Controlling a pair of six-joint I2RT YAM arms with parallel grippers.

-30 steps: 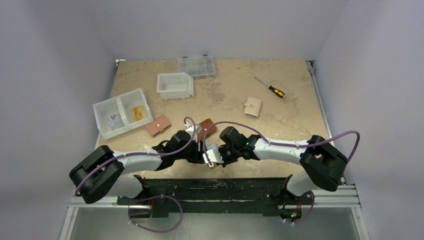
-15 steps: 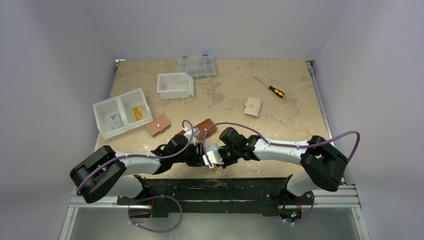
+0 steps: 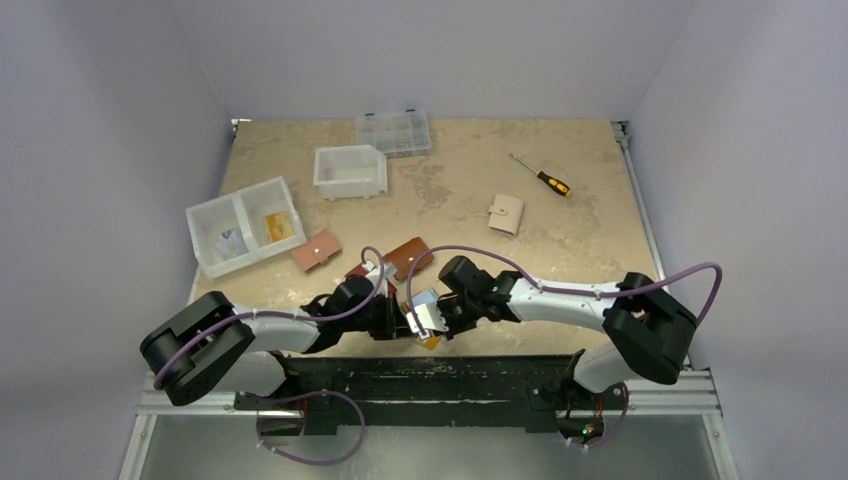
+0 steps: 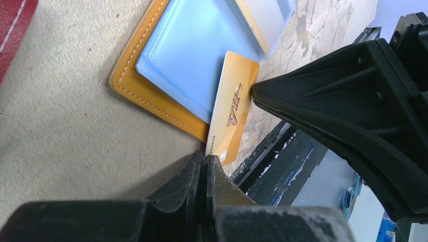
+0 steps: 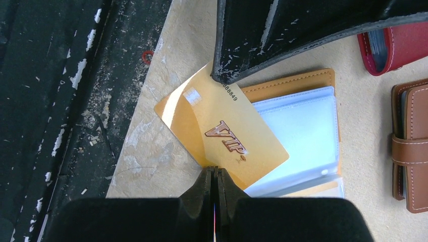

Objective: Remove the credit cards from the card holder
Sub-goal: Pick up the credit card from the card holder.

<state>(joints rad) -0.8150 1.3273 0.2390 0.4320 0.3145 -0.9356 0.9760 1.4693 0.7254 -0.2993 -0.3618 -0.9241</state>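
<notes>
**Gold card pinched by both claws over the open card holder**

Near edge. The card holder (image 5: 303,80) lies open and flat on the table (image 3: 450,190), just beside the black rail (image 5: 50,101). Its mustard cover faces down and its pale blue clear sleeves face up. A gold card (image 5: 222,133) marked VIP lies slantwise over the holder's near corner, overhanging toward the rail. Whether any part of it sits inside a sleeve cannot be told.

Claws. The left claw (image 4: 206,157) is clenched on the card's numbered corner. The right claw (image 5: 214,171) is clenched on the long edge opposite. The two claws stand nearly tip to tip and crowd the card from both sides.

Just beyond. A dark red wallet (image 5: 393,45) and a brown wallet (image 5: 411,146) lie near the holder but do not touch it.

Mid table. A pink wallet (image 3: 316,250) lies to the left. Beside it a two-compartment bin (image 3: 234,195) holds a yellow-orange card (image 3: 281,226) in one half and a whitish card (image 3: 230,242) in the other. A cream wallet (image 3: 505,213) lies well apart on the right.

Far side. Here stand a white bin (image 3: 348,152), a screwdriver (image 3: 541,176) and a clear compartment box (image 3: 393,132).
</notes>
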